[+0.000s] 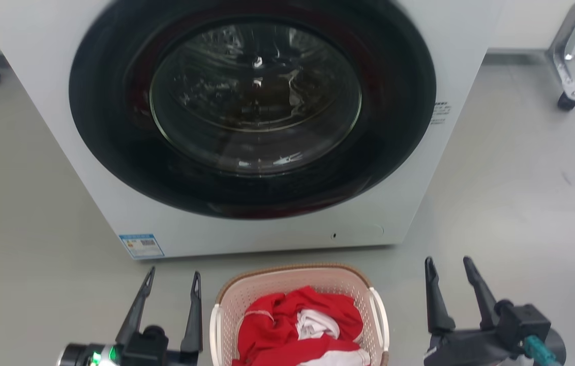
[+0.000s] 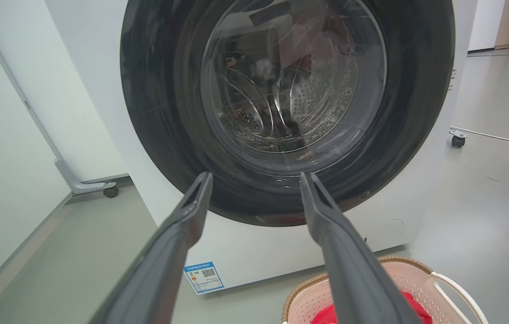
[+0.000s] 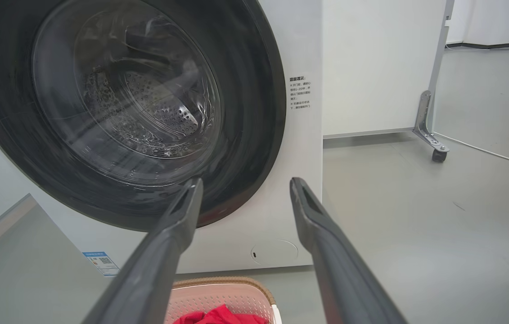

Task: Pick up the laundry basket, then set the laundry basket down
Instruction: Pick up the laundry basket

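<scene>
The pale pink perforated plastic laundry basket (image 1: 246, 297), brown-rimmed, sits at 6 o'clock in the head view, apparently on the grey floor (image 1: 511, 203). It holds red and white clothing (image 1: 287, 320). The white front-loading washing machine (image 1: 267, 236) stands at its 12 o'clock. The left tool (image 1: 174, 272) at 9 o'clock and the right tool (image 1: 447, 260) at 3 o'clock are both released, clear of the basket.

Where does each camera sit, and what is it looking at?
Head view: on the robot's head, looking down at the washing machine and laundry basket; left gripper and right gripper show.
Left wrist view: on the left wrist, low, facing the machine door along its own gripper's fingers.
Right wrist view: on the right wrist, likewise, its fingers rising.
Shared: all three see the machine and basket.
</scene>
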### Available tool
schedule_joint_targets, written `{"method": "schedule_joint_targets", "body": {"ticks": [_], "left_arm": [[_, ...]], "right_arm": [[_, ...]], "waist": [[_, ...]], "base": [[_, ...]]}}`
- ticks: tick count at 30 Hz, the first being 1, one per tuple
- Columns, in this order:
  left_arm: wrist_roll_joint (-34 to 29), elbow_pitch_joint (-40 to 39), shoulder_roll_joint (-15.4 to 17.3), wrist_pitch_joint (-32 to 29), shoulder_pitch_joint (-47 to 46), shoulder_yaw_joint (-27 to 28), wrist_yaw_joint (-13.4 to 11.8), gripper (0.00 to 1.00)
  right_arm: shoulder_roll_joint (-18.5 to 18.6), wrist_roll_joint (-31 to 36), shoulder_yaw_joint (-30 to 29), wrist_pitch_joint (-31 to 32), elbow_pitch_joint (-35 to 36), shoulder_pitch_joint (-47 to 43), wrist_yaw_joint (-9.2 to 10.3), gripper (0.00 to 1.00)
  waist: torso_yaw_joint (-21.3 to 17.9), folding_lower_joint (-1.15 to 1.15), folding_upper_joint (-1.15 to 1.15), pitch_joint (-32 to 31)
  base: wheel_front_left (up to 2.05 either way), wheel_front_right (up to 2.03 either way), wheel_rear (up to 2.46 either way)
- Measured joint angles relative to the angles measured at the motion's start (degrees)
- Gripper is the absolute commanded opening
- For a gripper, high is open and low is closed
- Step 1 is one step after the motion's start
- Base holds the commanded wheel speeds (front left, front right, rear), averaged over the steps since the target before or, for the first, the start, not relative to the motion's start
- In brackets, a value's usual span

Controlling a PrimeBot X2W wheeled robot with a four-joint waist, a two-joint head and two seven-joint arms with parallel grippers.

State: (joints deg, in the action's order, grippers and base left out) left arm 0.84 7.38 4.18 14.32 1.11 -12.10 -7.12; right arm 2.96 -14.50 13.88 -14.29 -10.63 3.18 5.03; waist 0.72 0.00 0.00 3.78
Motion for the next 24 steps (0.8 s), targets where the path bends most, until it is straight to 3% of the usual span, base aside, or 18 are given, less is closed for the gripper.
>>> {"method": "schedule_joint_targets", "body": {"ticks": [24], "left_arm": [[3.1, 13.7, -1.5, -0.1, -19.6, -1.9, 0.6, 1.00]], "right_arm": [[1.6, 0.2, -3.0, -0.3, -9.1, 15.5, -1.57, 1.00]], "waist": [[2.2, 0.01, 0.01, 19.3]], "base": [[0.00, 0.00, 0.00]]}}
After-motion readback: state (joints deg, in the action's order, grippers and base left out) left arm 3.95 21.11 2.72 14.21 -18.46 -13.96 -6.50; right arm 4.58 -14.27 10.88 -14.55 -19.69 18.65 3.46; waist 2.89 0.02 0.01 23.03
